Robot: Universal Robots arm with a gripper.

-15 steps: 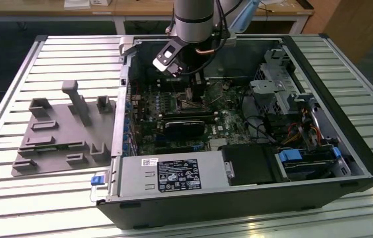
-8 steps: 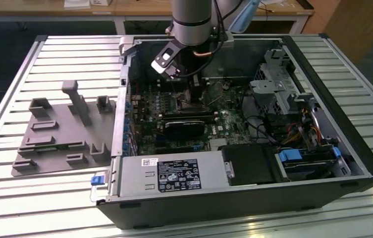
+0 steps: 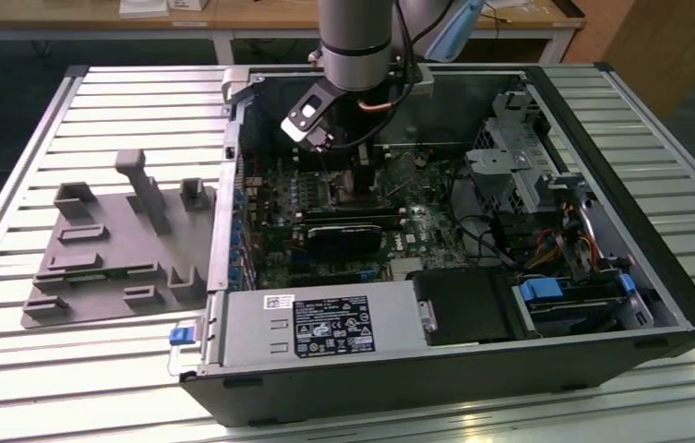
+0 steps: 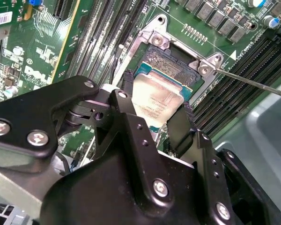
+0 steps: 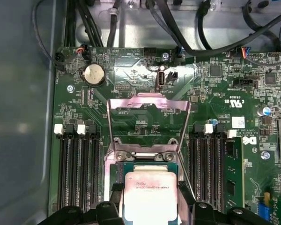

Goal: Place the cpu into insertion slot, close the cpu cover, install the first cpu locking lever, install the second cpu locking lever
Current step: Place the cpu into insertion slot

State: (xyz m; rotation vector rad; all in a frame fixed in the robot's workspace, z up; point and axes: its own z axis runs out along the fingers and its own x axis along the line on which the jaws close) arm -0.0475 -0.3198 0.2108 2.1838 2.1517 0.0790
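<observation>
Between fingers (image 5: 114,197) of the gripper (image 5: 150,204), clamped by two edges: the cpu (image 5: 150,187); right over the insertion slot (image 4: 171,65). Beyond, the cpu cover (image 5: 147,101) raised open.

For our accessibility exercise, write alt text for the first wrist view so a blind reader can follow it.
The gripper holds the cpu between its fingers at the insertion slot on a green motherboard. Beyond it the cpu cover stands swung open, with long black memory slots on either side.
</observation>
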